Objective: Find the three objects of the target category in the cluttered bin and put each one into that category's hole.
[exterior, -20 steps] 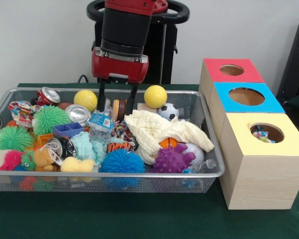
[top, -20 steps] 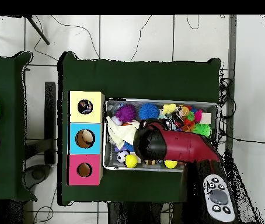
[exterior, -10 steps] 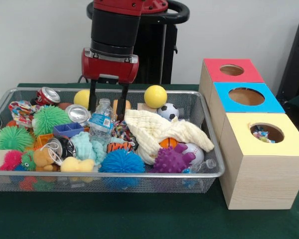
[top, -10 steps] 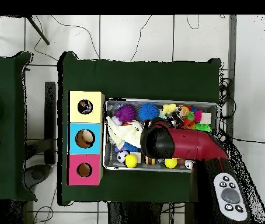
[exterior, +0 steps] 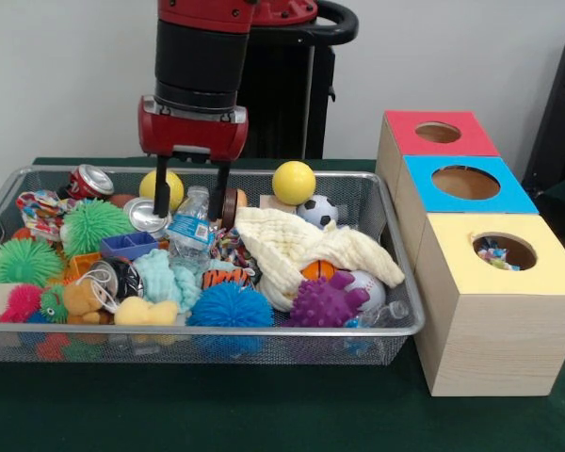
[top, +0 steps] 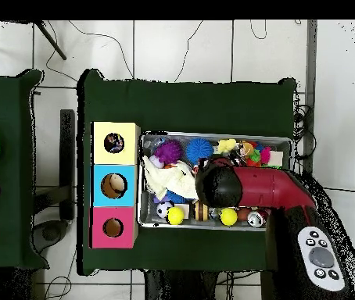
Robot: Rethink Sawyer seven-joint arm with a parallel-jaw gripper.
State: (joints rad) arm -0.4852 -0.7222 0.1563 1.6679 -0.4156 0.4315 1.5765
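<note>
My claw (exterior: 188,205) hangs with its fingers apart over the water bottle (exterior: 190,226) in the wire bin (exterior: 395,311). Nothing is held (the bottle stands between the tips). The boxes (exterior: 494,301) with holes are at 3 o'clock from the bin.

Mesh bin (exterior: 395,325) crammed with toys; three holed boxes (exterior: 490,311) beside.

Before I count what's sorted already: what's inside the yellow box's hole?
Inside the yellow box, through its hole, small multicoloured pieces show. How many, or what exactly, is hidden by the lid.
</note>
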